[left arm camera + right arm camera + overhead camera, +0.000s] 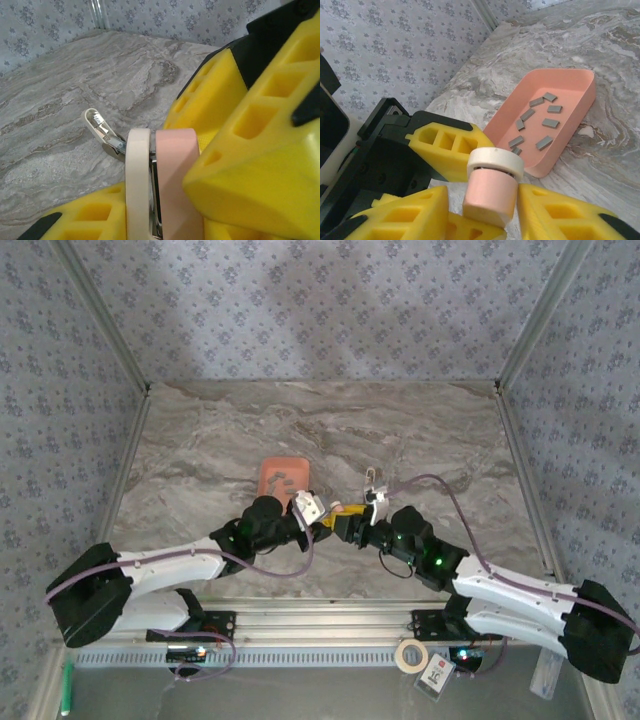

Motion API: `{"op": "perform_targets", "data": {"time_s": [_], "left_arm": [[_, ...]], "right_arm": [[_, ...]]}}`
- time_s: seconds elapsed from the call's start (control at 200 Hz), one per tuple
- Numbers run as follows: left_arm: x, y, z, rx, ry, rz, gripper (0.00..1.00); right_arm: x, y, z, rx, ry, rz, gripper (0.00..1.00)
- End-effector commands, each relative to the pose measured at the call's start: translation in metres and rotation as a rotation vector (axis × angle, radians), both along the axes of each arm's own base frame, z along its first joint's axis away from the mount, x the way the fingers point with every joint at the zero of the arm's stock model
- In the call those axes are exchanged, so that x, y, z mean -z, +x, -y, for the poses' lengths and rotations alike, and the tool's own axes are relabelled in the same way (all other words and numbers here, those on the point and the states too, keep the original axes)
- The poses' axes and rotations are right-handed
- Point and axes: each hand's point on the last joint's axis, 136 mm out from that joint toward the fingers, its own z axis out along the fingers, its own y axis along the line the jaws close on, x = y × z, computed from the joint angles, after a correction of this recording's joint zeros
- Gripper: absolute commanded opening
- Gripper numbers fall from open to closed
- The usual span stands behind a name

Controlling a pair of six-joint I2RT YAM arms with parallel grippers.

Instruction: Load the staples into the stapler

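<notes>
— Where are the staples [542, 122]?
— Loose in the salmon tray [580, 80], on the marble table [600, 35] near the stapler [492, 192].
— And the hands?
— The left hand [150, 200] is clamped on the stapler. The right hand [490, 215] flanks its end; I cannot tell if it grips. Patterned walls [395, 40] surround.

A robotics lab test cell. The left arm [170, 565] and right arm [510, 600] are bolted to a metal rail [320, 635] at the near edge of a marble-patterned table [250, 430]. Wallpapered panels [320, 310] on aluminium posts [100, 315] box it in. A tape roll [408, 654] and green marker [67, 687] lie near the rail.
</notes>
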Motion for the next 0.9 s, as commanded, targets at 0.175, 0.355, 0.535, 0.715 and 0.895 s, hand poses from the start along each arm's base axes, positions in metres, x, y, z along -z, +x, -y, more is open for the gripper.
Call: {"op": "perform_targets", "data": {"time_s": [0.175,0.355,0.535,0.715,0.895], "left_arm": [[-0.027,-0.009,0.006,0.047,-0.082,0.048,0.33],[-0.023,-0.009,0.0,0.033,-0.055,0.039,0.62],[-0.019,-0.01,-0.015,0.012,-0.034,-0.014,0.74],[-0.022,-0.021,-0.03,0.094,-0.001,-0.074,0.73],[-0.024,-0.034,-0.041,0.173,0.072,-0.045,0.68]], "right_arm": [[-0.015,0.004,-0.013,-0.04,0.005,0.052,0.17],[-0.01,0.014,-0.004,-0.039,-0.063,0.078,0.1],[-0.014,0.016,0.0,-0.147,-0.146,0.162,0.06],[-0.007,0.003,0.007,-0.304,-0.262,0.215,0.03],[-0.008,-0.018,0.01,-0.461,-0.334,0.312,0.03]]}}
